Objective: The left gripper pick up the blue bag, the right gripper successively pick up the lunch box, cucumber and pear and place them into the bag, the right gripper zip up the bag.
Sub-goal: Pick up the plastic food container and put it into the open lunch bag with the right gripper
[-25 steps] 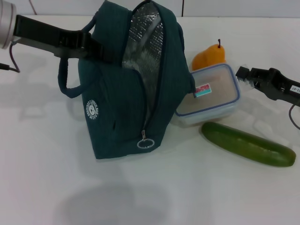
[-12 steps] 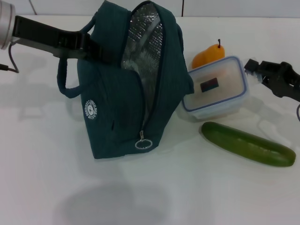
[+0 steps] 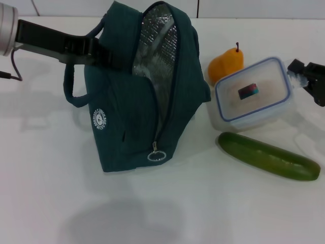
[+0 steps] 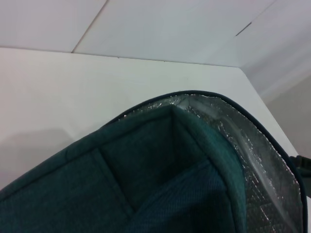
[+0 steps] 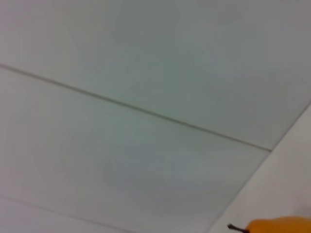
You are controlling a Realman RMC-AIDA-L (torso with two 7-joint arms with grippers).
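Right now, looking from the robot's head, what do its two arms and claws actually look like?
The left arm ends in a silver-grey metal cylinder with a thin dark cable looping beneath it. Its left gripper is a long, flat, matte black piece with blocky fingers. The right gripper is also matte black and angular, with chunky notched parts; the rest of its arm is out of view.

The bag (image 3: pixel 137 96) mouth is left open upward; the lunch box (image 3: pixel 252 94) is flanked closely by pear (image 3: pixel 226 63) and cucumber (image 3: pixel 268 156).

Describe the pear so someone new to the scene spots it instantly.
Start at the big teal bag standing open on the white table. Behind the clear lunch box on the bag's right sits the pear: small, orange-yellow, thin dark stem, the only warm-coloured thing, unlike the long green cucumber in front.
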